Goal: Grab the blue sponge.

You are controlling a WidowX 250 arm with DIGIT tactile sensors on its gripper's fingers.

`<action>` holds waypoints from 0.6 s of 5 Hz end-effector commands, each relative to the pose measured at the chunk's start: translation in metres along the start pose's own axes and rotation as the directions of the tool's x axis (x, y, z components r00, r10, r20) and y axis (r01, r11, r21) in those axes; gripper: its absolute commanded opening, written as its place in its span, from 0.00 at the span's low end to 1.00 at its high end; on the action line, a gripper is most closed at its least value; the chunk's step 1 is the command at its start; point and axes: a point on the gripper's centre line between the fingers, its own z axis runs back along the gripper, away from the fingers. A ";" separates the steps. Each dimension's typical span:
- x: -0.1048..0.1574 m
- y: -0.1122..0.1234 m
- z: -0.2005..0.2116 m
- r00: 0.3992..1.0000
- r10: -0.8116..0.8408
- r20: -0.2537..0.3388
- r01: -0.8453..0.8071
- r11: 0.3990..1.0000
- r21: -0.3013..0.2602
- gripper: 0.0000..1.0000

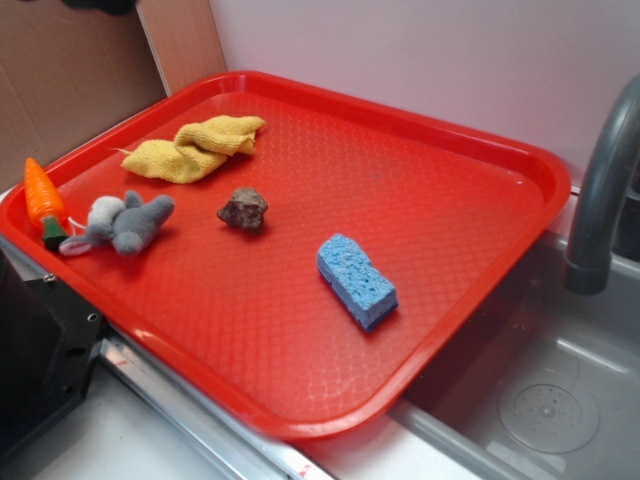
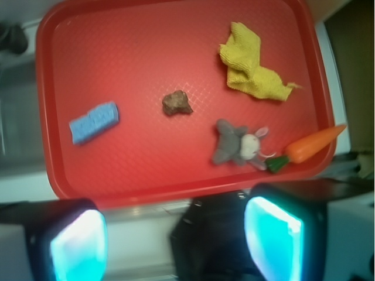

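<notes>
Sponge (image 1: 357, 280), blue, unmarked, on red tray (image 1: 480, 140); gripper (image 2: 176, 240) apart.

Around the blue sponge (image 1: 357, 280): you have bare red tray (image 1: 450, 210) on every side.
Nearest obstacle: brown rock (image 1: 243, 209), apart.
Right edge: grey faucet (image 1: 603, 195) stands beside the tray.

This looks like a pretend kitchen, set up for a robot to practice in. There is a grey sink (image 1: 560, 400) with a round drain (image 1: 548, 410) in the bottom, and a dark grey tap (image 1: 600, 190) bends over it. A big red tray (image 1: 300, 400) sits partly over the sink edge. On it lie toy things: a plastic carrot (image 1: 42, 200), a grey plush mouse (image 1: 125, 222) and a yellow cloth (image 1: 200, 145). Behind stands a plain white wall (image 1: 430, 60) and brown cardboard (image 1: 70, 70).
</notes>
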 end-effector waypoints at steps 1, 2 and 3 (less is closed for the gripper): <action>0.017 -0.044 -0.021 0.882 0.471 0.011 -0.465 0.875 -0.137 1.00; 0.031 -0.063 -0.052 0.754 0.656 -0.034 -0.653 0.744 -0.143 1.00; 0.035 -0.078 -0.082 0.657 0.748 -0.092 -0.753 0.645 -0.131 1.00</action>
